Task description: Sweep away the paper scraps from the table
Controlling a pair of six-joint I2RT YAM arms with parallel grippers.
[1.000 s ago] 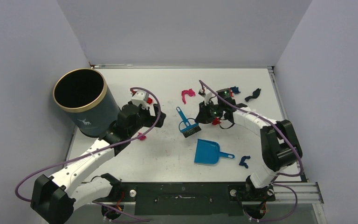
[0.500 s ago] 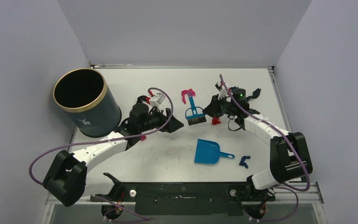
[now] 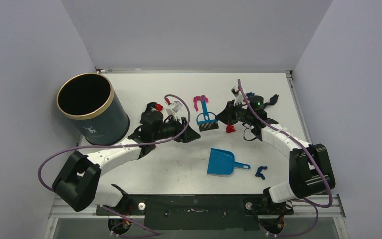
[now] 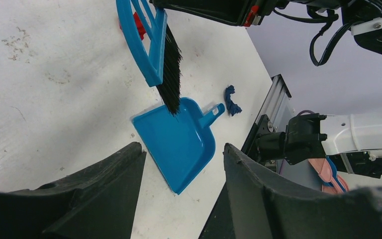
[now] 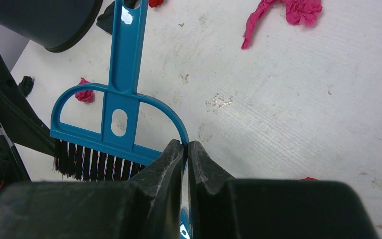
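My right gripper (image 3: 222, 117) is shut on the curved frame of the blue brush (image 3: 208, 119); the grip shows in the right wrist view (image 5: 185, 145), with the brush (image 5: 114, 124) bristles down and its handle pointing away. My left gripper (image 3: 189, 134) is open and empty, just left of the brush; in its wrist view (image 4: 183, 148) it looks over the blue dustpan (image 4: 176, 144). On the white table (image 3: 144, 84) lie a pink scrap (image 3: 199, 101), a red scrap (image 3: 230, 129), a dark blue scrap (image 3: 261, 172) and a black scrap (image 3: 271, 101).
A dark bin (image 3: 85, 107) with a gold rim stands at the left. The dustpan (image 3: 221, 162) lies at the near centre. Red (image 3: 159, 106) and black (image 3: 151, 105) scraps lie behind the left arm. A small pink scrap (image 5: 84, 94) lies beyond the brush.
My right gripper has carried the brush back a little, turning its handle towards the pink scrap. My left gripper has swung right towards the brush.
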